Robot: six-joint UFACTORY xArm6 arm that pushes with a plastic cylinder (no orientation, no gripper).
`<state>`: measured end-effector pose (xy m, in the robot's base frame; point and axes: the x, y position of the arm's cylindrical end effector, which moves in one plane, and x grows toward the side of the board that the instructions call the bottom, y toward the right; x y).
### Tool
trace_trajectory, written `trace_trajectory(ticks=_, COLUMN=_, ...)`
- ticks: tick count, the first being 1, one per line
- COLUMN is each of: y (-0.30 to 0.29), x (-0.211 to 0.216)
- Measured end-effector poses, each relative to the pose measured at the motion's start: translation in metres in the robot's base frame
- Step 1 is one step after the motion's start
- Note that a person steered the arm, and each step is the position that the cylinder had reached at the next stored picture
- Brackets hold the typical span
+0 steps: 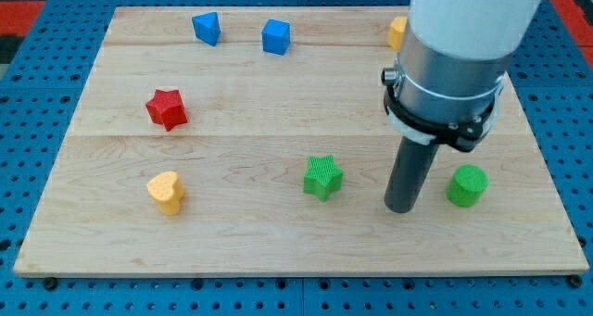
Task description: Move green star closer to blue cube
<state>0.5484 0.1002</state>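
The counter (278, 103) is a pale wooden board lying flat, with blocks scattered over it. The arm's white and grey body comes down from the top right and covers most of a yellow block (397, 31) at the far edge, so its shape cannot be made out. The tool is only a straight dark rod with nothing to open or close; my tip (402, 208) rests on the counter, gripping nothing, between the green star (322, 176) on its left and a green cylinder (466, 185) near on its right, touching neither.

The green star sits near the front edge, a little right of centre. The blue cube (275, 36) lies far back, up and slightly left of the star, well apart from it. A second blue block (207, 27), wedge-like, stands to the cube's left.

The star looks like small, stiff, light plastic, likely to slide easily on smooth wood. Its points may make it spin if pushed off-centre, so contact should probably fall on its near side, square through the middle, driving it away toward the cube.

A red star (167, 108) and a yellow heart (166, 191) lie at left, out of the path.
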Motion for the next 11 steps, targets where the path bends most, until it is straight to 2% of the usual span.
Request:
trace_trajectory(ticks=1, y=-0.065, x=-0.008)
trace_trajectory(ticks=2, y=-0.087, x=-0.015)
trace_trajectory(ticks=3, y=-0.070, x=-0.043)
trace_trajectory(ticks=4, y=-0.091, x=-0.056)
trace_trajectory(ticks=5, y=-0.111, x=-0.037)
trace_trajectory(ticks=11, y=-0.097, x=-0.209)
